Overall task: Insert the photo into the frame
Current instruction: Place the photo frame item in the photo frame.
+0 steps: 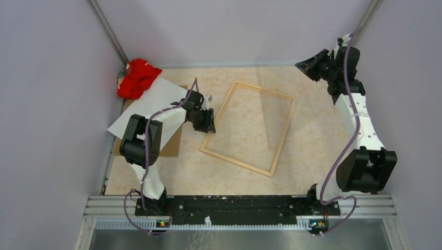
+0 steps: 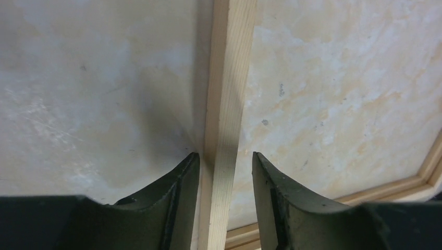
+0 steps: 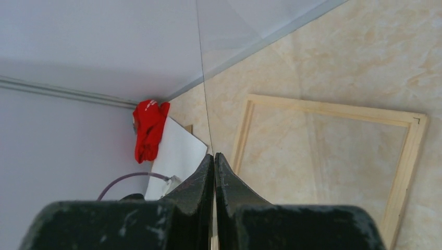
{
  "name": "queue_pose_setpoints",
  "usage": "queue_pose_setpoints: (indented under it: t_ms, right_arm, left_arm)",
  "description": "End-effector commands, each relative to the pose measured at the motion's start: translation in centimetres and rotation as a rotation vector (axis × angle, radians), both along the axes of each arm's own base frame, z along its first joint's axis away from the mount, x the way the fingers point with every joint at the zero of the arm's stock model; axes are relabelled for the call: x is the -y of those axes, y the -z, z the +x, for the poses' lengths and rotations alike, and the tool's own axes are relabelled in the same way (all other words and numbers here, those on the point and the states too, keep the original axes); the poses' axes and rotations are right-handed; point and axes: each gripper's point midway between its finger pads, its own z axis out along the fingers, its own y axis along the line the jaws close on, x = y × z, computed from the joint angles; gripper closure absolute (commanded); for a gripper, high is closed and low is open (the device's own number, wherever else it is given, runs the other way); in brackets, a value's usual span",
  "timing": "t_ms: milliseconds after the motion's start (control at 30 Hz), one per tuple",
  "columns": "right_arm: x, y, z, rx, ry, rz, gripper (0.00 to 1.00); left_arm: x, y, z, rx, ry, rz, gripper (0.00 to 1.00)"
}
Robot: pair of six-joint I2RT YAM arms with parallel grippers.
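The left fingers (image 2: pixel 180 192) stand apart astride the left-hand rail of the frame (image 2: pixel 226 78), probably to position it; the right fingers (image 3: pixel 193 198), upper right, are pressed together.

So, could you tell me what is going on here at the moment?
The left hand is down at the frame, its jaws straddling one long rail with slim gaps either side, not clamped. The right hand is shut and raised near the far right corner. The photo lies face down on a brown board beside a red cloth, not yet in the frame.
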Motion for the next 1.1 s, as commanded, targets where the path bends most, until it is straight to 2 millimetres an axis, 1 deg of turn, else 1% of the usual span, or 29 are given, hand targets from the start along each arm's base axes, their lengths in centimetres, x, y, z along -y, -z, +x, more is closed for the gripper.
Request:
queue_pose_setpoints:
  t_ms: [0,67,100,167,233,267,333,400,433,467,533,567,633,700,800,867,933,1067]
  right_arm:
    - [-2.4,-7.0,0.5,0.184,-0.071,0.001,1.0]
    - [-2.8,-7.0,0.9,0.179,-0.079,0.007,1.0]
    - [-2.9,-7.0,1.0,0.175,-0.079,0.009,1.0]
    - [-2.9,-6.7,1.0,0.165,-0.081,0.011,1.0]
    - [-2.8,-6.3,0.9,0.156,-0.08,0.004,1.0]
    - [-2.8,-6.2,0.8,0.153,-0.08,0.0,1.0]
    - [-2.8,-6.0,0.6,0.147,-0.079,-0.002,1.0]
    - [-2.9,-5.8,0.4,0.142,-0.082,0.005,1.0]
    - [-2.9,-5.7,0.3,0.14,-0.083,0.01,1.0]
    - [-3.0,-5.6,0.3,0.137,-0.085,0.013,1.0]
    - [-3.1,-5.5,0.1,0.13,-0.088,0.023,1.0]
    - [-3.1,-5.6,0.0,0.128,-0.089,0.025,1.0]
    - [-3.1,-5.5,-0.2,0.12,-0.09,0.021,1.0]
    - [-2.9,-5.4,-0.4,0.114,-0.083,0.003,1.0]
    - [-2.5,-5.3,-0.6,0.108,-0.073,-0.034,1.0]
    - [-2.3,-5.1,-0.7,0.101,-0.074,-0.056,1.0]
    - [-1.9,-4.8,-0.8,0.096,-0.076,-0.058,1.0]
    - [-1.7,-4.0,-0.7,0.087,-0.087,-0.062,1.0]
  left_arm:
    - [1.6,0.5,-3.7,-0.161,-0.021,-0.136,0.45]
    - [2.0,-0.2,-3.6,-0.15,0.006,-0.164,0.35]
    - [2.1,-0.5,-3.3,-0.135,0.014,-0.159,0.32]
    - [2.0,-1.7,-2.1,-0.076,0.049,-0.142,0.25]
    - [2.0,-3.4,0.3,0.018,0.086,-0.108,0.21]
    - [2.1,-4.2,1.7,0.071,0.109,-0.089,0.16]
    - [2.1,-5.3,4.7,0.177,0.161,-0.041,0.13]
    - [2.5,-5.6,7.4,0.219,0.183,-0.007,0.13]
    - [3.0,-5.4,8.4,0.235,0.222,-0.009,0.13]
    - [3.6,-5.0,9.2,0.232,0.256,-0.018,0.14]
    - [4.9,-4.0,10.1,0.176,0.317,-0.046,0.16]
    - [5.6,-4.4,11.3,0.171,0.331,-0.06,0.17]
    - [5.9,-2.7,11.6,0.098,0.339,-0.057,0.2]
    - [6.1,-1.4,12.3,0.077,0.33,-0.048,0.25]
    - [6.1,-0.4,12.8,0.074,0.316,-0.042,0.35]
    - [5.8,0.2,12.7,0.066,0.299,-0.024,0.45]
    - [5.0,1.0,12.5,0.048,0.27,0.014,0.58]
    - [3.2,2.2,11.0,-0.015,0.176,0.058,0.82]
